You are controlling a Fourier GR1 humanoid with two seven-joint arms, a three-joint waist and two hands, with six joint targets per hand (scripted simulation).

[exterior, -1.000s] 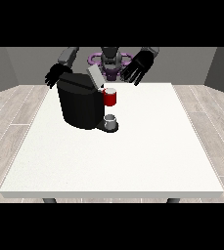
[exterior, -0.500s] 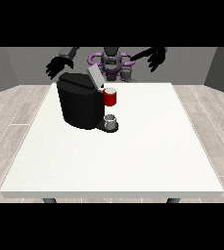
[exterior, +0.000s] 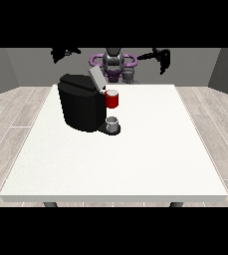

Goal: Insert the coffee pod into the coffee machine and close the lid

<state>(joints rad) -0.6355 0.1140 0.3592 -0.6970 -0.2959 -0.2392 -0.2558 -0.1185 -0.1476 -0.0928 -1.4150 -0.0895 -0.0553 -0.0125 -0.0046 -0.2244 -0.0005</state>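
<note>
We find the lid (exterior: 96, 78) raised on the machine (exterior: 80, 102) near the table's (exterior: 135, 159) far-left corner. Both hands (exterior: 64, 52) (exterior: 162, 56) hang high, holding nothing, finger positions indiscernible. We advise pressing the lid flat.

A matt black plastic finish is shown on the coffee machine (exterior: 79, 107); the white table (exterior: 135, 154) is seen smooth and matt.

Coffee machine (exterior: 80, 107) on table's (exterior: 135, 159) far left, cup (exterior: 113, 122) before it
</note>
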